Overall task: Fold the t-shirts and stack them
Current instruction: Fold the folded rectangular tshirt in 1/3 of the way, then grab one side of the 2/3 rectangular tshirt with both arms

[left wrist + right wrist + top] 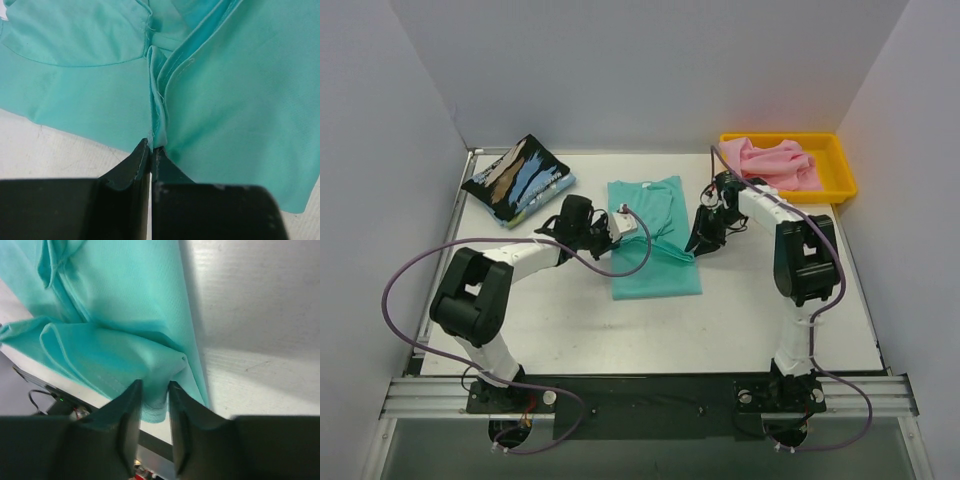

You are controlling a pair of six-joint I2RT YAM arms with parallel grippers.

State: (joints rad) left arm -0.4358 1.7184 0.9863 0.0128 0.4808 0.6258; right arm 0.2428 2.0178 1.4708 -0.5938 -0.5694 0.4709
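Bunching inside the right pincer (155,386), teal-green t-shirt (125,315); grip unclear.

Left arm (520,262) bent, reaching inward; left gripper (151,148) pinched tight on a fold of teal-green t-shirt (240,100). Right arm (805,255) doubled back; right gripper (155,386) jaws narrowly parted.

White table (770,320), seen from above. A teal-green t-shirt (660,270) lies at centre, apparently folded lengthwise into a narrow panel, though its middle is partly hidden. A black streaked t-shirt (518,180), folded, lies at the far left corner. A yellow tray (820,195) stands at the far right corner, well apart from both shirts.
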